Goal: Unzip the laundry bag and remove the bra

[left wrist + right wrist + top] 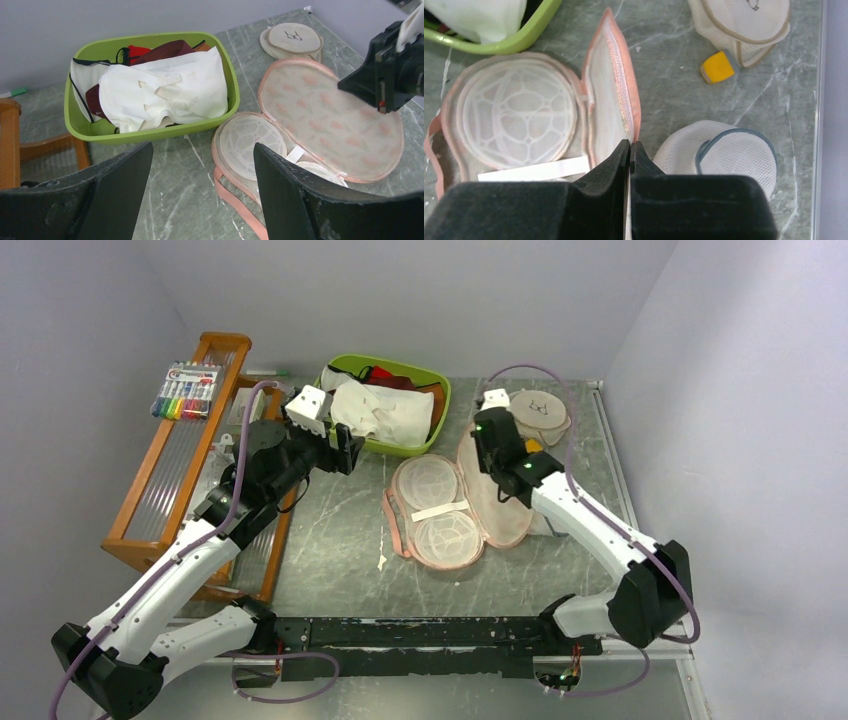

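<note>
The right gripper [630, 145] is pinched tight, its two black pads closed on the pink zip edging [634, 100] of the peanut-shaped, leaf-printed padded laundry bag [611, 100]. It holds the bag's upper flap lifted off the lower half. Just past those jaws, on the left arm's side, the lower half lies unzipped on the grey marbled table [330, 540], showing two round white mesh cages and a white strap across the middle. On the jaws' other side, close by, sits a round white mesh bag with dark trim [734, 155]. Farther out are a small yellow block [717, 67] and a round cream pouch [744, 20].

The left gripper [200, 150] hangs wide open with nothing between its fingers. Straight ahead of them stands a lime-green plastic tub [150, 135]. The white soft bra [165, 92] lies in it on top of a maroon garment [167, 50], well apart from the bag.
</note>
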`<state>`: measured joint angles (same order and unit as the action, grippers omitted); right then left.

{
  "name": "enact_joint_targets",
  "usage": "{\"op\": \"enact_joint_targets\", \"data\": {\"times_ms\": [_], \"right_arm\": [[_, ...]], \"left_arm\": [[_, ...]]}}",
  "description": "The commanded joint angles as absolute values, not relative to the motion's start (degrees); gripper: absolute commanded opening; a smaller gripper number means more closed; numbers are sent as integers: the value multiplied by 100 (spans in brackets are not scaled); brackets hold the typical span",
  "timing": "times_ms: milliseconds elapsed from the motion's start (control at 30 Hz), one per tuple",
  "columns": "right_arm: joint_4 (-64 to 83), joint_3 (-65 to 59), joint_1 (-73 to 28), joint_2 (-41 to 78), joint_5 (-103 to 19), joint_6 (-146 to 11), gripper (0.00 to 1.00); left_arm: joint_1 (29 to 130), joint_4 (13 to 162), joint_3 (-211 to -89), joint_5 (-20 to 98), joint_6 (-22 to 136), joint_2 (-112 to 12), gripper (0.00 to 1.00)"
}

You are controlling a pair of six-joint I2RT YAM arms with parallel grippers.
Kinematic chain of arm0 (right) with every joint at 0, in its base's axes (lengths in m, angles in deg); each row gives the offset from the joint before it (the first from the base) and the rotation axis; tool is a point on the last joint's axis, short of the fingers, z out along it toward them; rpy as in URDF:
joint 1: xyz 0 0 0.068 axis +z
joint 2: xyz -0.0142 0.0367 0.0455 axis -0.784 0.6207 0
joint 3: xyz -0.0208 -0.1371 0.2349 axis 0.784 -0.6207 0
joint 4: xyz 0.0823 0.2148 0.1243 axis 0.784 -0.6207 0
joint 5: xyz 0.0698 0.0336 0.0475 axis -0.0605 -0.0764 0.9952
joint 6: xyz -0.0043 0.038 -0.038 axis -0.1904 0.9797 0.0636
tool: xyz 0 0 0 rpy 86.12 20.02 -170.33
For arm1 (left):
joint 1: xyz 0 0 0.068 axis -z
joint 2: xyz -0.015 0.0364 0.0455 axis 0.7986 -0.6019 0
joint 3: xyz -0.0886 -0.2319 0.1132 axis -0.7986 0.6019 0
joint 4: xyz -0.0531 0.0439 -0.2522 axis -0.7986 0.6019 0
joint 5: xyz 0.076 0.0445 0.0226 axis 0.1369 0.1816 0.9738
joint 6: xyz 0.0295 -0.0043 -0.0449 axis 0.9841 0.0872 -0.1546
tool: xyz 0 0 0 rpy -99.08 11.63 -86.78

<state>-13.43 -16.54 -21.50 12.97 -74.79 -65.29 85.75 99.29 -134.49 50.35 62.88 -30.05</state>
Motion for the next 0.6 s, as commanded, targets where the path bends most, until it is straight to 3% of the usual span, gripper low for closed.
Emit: {"op": "enact_joint_targets", "data": {"times_ms": [0,367,567], "right_arm": [[-1793,-1367,-1612,1650,-7913,-6307,0],[-1692,-1059,-457,2832,-7103,-5594,0],[-783,-1222,-274,3396,-5805,-5249,0]], "left_arm": [[8525,9887,-13661,4901,6227,-2895,85],[8525,9906,-13665,4918,6227,-2999,85],[8524,9917,-13673,4897,6225,-3054,84]]}}
